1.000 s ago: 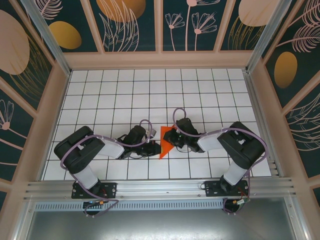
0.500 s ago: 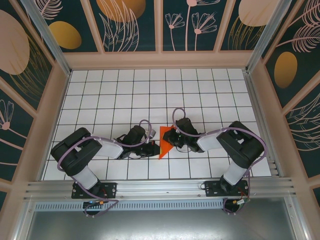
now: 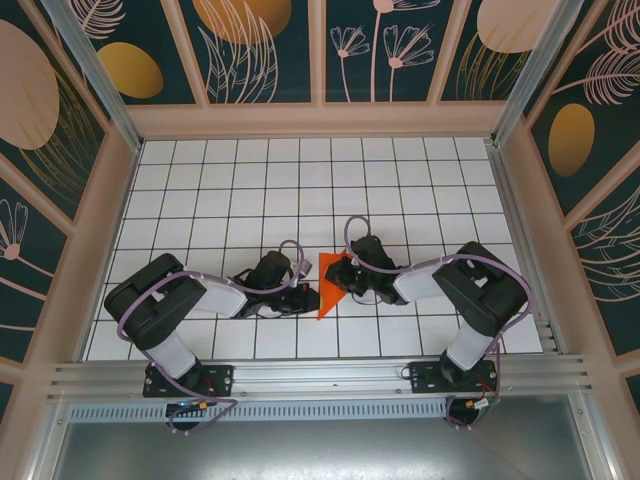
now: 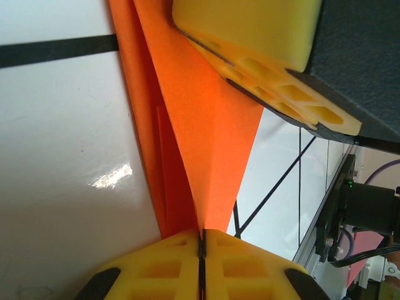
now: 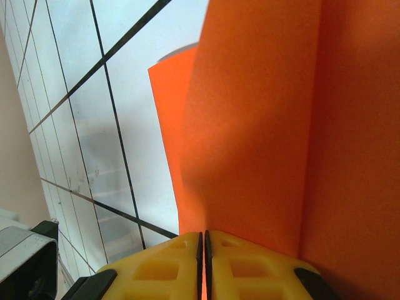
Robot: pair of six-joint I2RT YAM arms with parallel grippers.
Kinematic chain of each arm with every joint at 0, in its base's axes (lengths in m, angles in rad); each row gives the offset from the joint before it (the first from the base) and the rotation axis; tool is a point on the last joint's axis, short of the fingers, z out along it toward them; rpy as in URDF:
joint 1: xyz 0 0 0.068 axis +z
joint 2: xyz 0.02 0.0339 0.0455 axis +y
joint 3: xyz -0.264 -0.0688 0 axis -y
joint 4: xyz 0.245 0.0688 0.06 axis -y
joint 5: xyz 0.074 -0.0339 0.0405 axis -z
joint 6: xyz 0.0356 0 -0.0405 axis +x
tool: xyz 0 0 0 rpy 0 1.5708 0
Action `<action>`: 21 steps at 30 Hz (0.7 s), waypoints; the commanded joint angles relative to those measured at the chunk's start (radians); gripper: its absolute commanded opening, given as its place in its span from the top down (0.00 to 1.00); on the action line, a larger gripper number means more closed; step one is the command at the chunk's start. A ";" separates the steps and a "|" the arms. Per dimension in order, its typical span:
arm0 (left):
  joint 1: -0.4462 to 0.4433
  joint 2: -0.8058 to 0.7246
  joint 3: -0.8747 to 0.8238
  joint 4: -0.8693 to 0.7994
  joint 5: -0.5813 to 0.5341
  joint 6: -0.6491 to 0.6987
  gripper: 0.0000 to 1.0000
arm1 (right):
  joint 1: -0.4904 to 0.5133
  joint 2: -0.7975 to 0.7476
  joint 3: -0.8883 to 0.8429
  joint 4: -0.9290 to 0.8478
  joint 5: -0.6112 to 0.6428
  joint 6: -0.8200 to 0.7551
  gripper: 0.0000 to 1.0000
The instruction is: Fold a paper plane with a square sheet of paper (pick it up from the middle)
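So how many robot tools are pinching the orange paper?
2. The left tool is shut on the orange paper from the paper's left side. The right tool is shut on it from the right side.

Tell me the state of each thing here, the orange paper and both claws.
Thin orange sheet of paper: folded with layers overlapping, pinched by both claws.
Left claw: shut on the paper's edge.
Right claw: shut on the paper's edge.
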 commanded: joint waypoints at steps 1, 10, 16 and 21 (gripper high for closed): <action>-0.008 -0.015 -0.027 -0.104 0.035 0.021 0.89 | 0.003 0.065 -0.032 -0.123 0.075 -0.026 0.86; -0.007 -0.109 -0.020 -0.126 -0.005 0.010 0.79 | 0.002 0.064 -0.032 -0.125 0.077 -0.030 0.86; -0.008 -0.141 -0.020 -0.137 -0.036 0.005 0.79 | 0.003 0.074 -0.032 -0.113 0.071 -0.029 0.86; -0.008 -0.127 -0.004 -0.129 -0.033 0.005 0.80 | 0.004 0.081 -0.031 -0.109 0.067 -0.029 0.86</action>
